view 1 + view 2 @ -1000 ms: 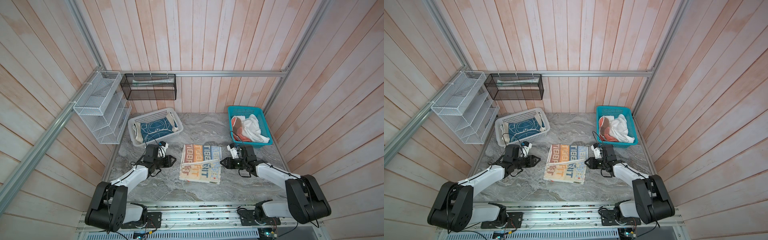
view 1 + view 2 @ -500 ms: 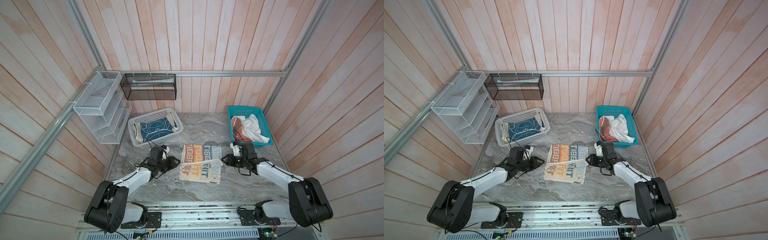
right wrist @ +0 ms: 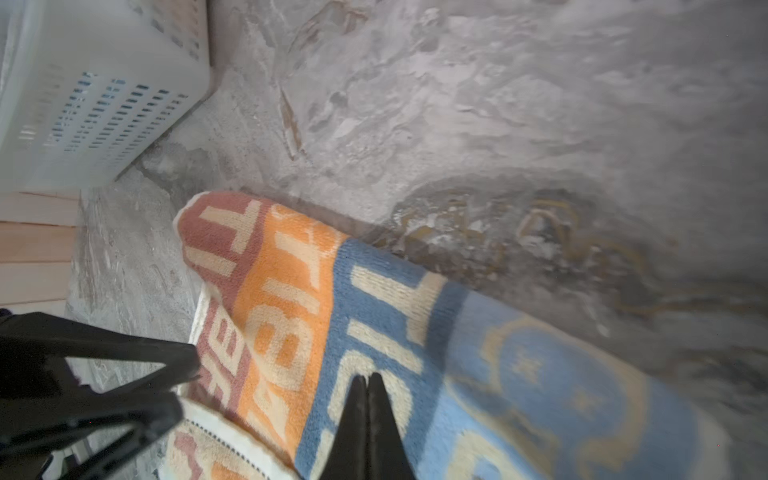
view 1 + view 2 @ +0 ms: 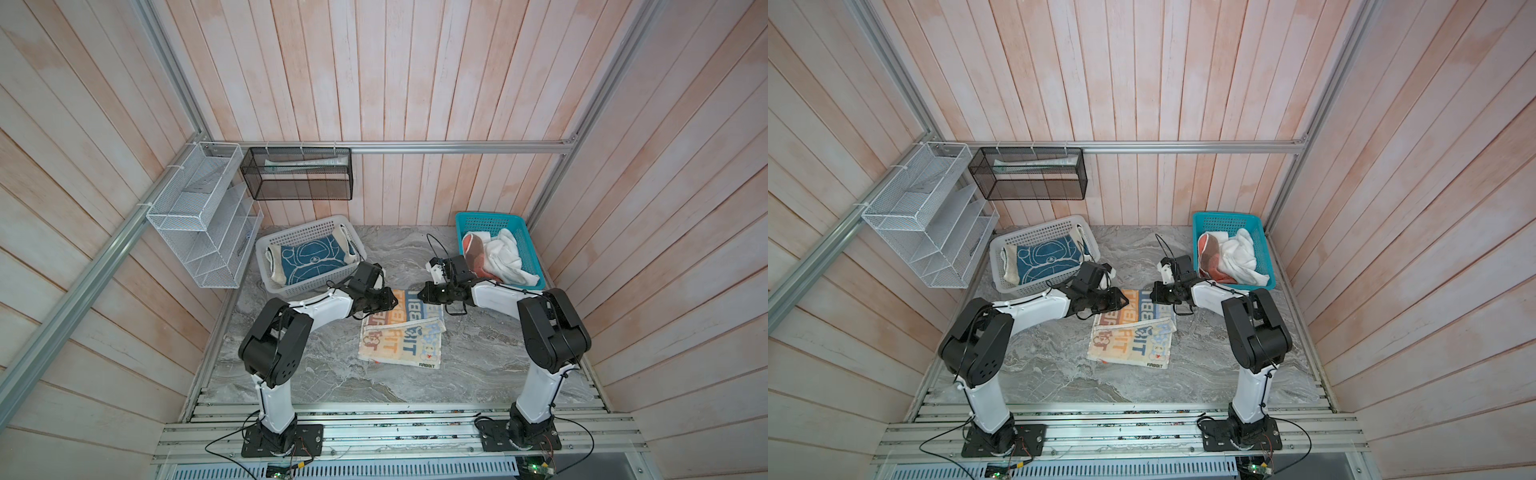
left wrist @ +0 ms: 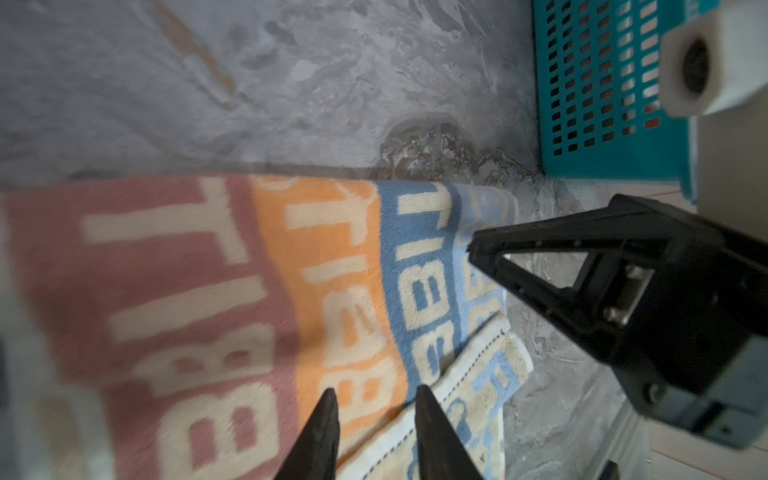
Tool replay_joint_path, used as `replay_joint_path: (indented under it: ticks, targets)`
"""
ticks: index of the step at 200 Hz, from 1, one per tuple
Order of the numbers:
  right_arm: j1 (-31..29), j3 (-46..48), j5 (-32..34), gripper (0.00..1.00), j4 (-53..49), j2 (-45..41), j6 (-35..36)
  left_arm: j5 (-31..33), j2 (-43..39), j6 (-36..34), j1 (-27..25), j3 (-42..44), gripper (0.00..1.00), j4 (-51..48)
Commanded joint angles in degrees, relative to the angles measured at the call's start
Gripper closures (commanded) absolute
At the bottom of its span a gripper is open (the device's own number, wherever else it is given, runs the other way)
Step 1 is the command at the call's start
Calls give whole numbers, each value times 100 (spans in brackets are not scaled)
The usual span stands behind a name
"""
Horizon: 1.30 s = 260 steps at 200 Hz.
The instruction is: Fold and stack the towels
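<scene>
Terry cloth striped brick, orange and blue with cream block letters, the lettered towel (image 4: 401, 332) lies mid-bench (image 4: 324, 374). It is a rectangle whose long axis runs far to near, and a stitched cream hem crosses it slantwise. The left gripper (image 5: 374, 399) hovers at its far left corner, jaws slightly apart. The right gripper (image 3: 366, 380) sits over the blue stripe, jaws pressed together; whether it pinches cloth I cannot tell.

light: bright, even, soft | shadows: faint | top views: sharp, edges bowed | wrist views: blurred, near parts soft
</scene>
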<state>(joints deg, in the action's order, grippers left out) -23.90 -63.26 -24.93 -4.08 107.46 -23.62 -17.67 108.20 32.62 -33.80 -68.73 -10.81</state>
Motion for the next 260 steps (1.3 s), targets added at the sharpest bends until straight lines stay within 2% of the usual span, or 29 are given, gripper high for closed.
replay_joint_path:
  ticks: [1, 39, 69, 122, 144, 150, 167, 191, 210, 226, 241, 260]
  targets:
    - [-172, 79, -295, 100, 315, 419, -310, 810, 398, -648, -433, -482, 70, -794]
    - [-228, -63, -392, 100, 396, 1007, -399, 748, 850, -623, -624, -500, 70, -508]
    - [-247, -138, -280, 100, 331, 1221, -467, 813, 895, -910, -850, -452, 70, -641]
    - [-247, -185, 31, 100, 281, 1277, -614, 735, -303, -1351, -1624, 945, 70, -607]
    - [-247, -193, 110, 100, 217, 1226, -584, 655, -944, -1350, -2039, 1590, 70, -423]
    - [-247, -195, 127, 100, 184, 1207, -567, 678, -1148, -1325, -2295, 1733, 70, -370]
    - [-247, -169, 177, 100, 154, 1125, -527, 848, -1647, -1193, -2462, 2063, 70, -288]
    - [-264, -163, 215, 100, 32, 929, -448, 1217, -2372, -831, -2425, 2536, 70, -39]
    - [-316, -154, 265, 80, -55, 644, -340, 1286, -2730, -311, -2142, 2730, 70, -30]
    - [-367, -255, 448, 71, -365, 366, -233, 1192, -2901, 418, -1497, 2880, 70, -146]
    - [-394, -313, 646, 68, -665, 75, -134, 974, -3107, 1093, -1064, 3154, 70, -67]
    - [-387, -212, 912, 66, -923, -454, -102, 859, -3427, 1755, -755, 3576, 68, 220]
